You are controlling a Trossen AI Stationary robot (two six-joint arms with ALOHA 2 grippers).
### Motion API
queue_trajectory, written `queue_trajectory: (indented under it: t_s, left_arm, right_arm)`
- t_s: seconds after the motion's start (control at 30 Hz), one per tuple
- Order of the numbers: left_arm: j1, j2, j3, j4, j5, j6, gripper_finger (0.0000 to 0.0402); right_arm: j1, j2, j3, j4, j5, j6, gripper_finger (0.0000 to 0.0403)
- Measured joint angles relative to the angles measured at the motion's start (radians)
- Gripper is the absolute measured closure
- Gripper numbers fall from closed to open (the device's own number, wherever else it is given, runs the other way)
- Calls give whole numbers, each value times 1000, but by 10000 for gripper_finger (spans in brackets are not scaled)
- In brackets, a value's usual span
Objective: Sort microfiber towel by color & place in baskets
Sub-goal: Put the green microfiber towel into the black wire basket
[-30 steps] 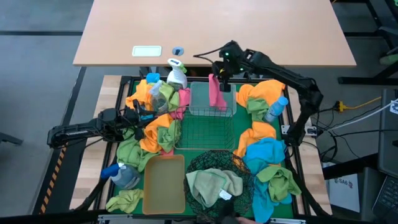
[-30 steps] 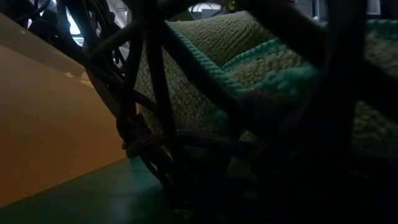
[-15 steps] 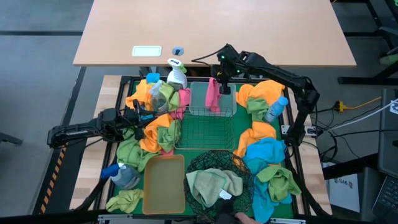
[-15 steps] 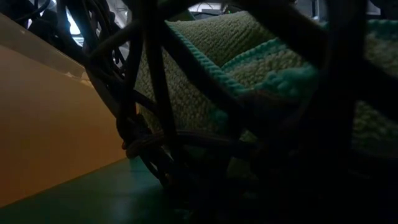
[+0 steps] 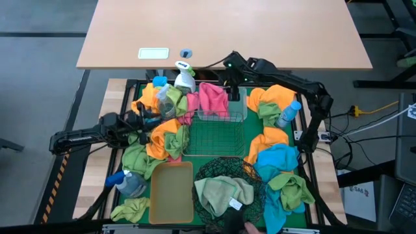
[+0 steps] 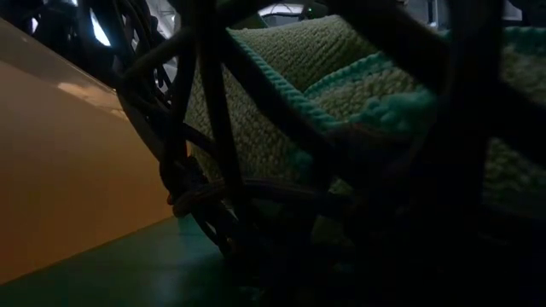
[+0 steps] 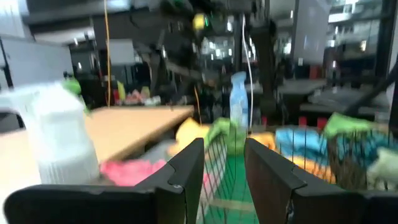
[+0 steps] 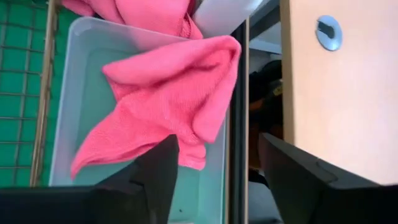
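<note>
A pink towel [image 5: 213, 97] [image 8: 168, 99] lies spread in the far clear basket [image 5: 224, 110] [image 8: 81, 130], partly over its far rim. My right gripper [image 5: 232, 77] [image 8: 217, 180] hovers open just above it, with nothing between its fingers. Nearer stand a wire basket [image 5: 214, 136], a tan bin [image 5: 171, 192] [image 6: 68, 188] and a round black mesh basket [image 5: 214, 170] [image 6: 205, 128] holding a pale green towel [image 5: 224, 192] [image 6: 341, 77]. My left gripper [image 5: 140, 120] [image 7: 224, 168] waits open at the left, beside the towel pile.
Orange and green towels [image 5: 162, 136] are heaped left of the baskets; blue, orange and green ones [image 5: 279, 162] on the right. Spray bottles stand at the far left [image 5: 184, 77], the right [image 5: 289, 112] and the near left [image 5: 123, 182]. A wooden table [image 5: 221, 32] lies beyond.
My right gripper has come down a little over the clear basket and let go of the pink towel. The towel, which hung narrow below the fingers, has dropped and spread out in the basket.
</note>
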Motion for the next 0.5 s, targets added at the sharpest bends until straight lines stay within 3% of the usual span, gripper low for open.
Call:
queue_trajectory:
  t_s: [0.2,0.5]
  left_arm:
    - [0,0,0,129,8,-27,292]
    - [0,20,0,141,83,-179,292]
  right_arm:
    - [48,0,0,-8,95,-1,155]
    - [134,-1,0,-6,164,-8,164]
